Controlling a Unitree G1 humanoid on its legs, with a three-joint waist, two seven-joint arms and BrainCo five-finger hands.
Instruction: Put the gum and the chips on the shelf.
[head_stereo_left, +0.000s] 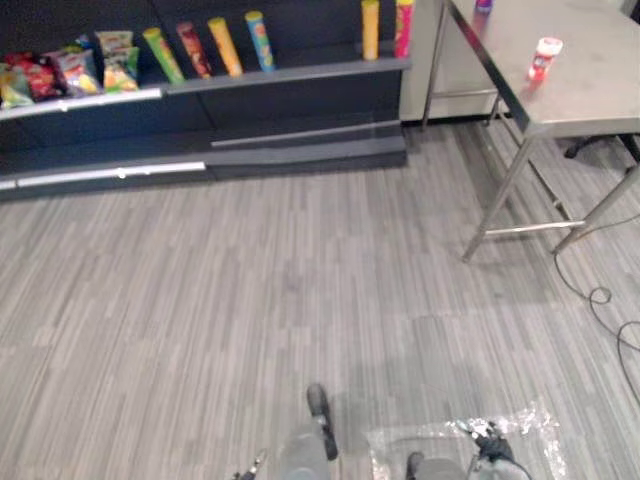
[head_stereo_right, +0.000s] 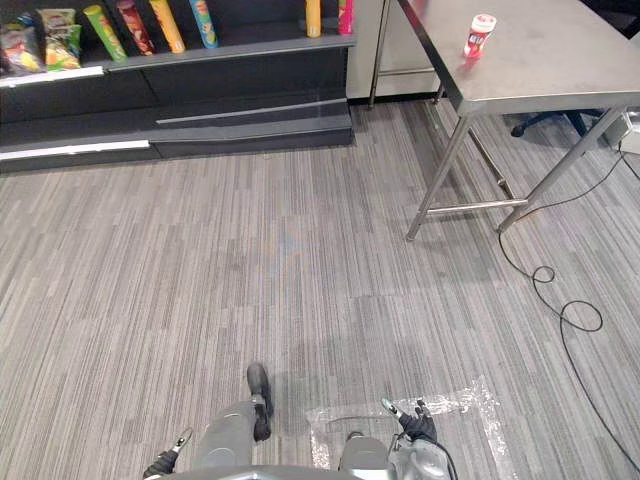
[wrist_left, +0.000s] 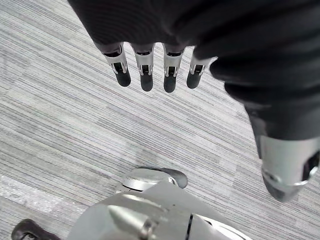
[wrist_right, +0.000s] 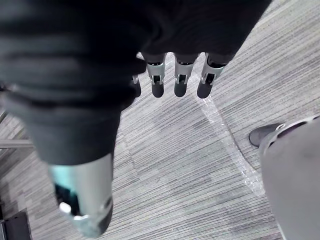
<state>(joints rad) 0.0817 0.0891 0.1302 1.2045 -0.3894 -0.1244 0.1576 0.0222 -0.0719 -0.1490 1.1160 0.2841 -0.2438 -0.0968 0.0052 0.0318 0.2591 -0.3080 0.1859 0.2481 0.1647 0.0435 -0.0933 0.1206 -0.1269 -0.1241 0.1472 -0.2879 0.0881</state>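
Down at the near end, the left hand (wrist_left: 165, 30) hangs over the grey striped floor (head_stereo_left: 200, 300). Its fingers (wrist_left: 146, 75) are straight and side by side in a row, the thumb (wrist_left: 286, 165) set apart, nothing in the grip. Across on the other side it's the same picture: the right hand (wrist_right: 175, 25) hangs low, fingers (wrist_right: 180, 85) straight and relaxed, thumb (wrist_right: 82, 200) out to one side, holding nothing. Just below that right hand, a clear plastic sheet (head_stereo_left: 465, 440) lies crinkled on the floor.

Moving out, there's a wide run of floor, and then on the right the steel desk (head_stereo_left: 590, 85) on its thin legs. And there is the gum (head_stereo_left: 544, 58), a small red tub with a white lid. It sits on the desk close to the left edge, a little way back from the near left corner and well apart from both hands. Further along that left edge, at the far end, a purple thing (head_stereo_left: 483, 5) is cut off, with too little of it in view to tell what it is.

Now to the far left: the dark shelf (head_stereo_left: 290, 72). Chip tubes (head_stereo_left: 225, 47) lean in a row along the middle of its upper board. A pair of upright tubes (head_stereo_left: 370, 30) stands at the board's right end, and chip bags (head_stereo_left: 60, 72) crowd the left end.
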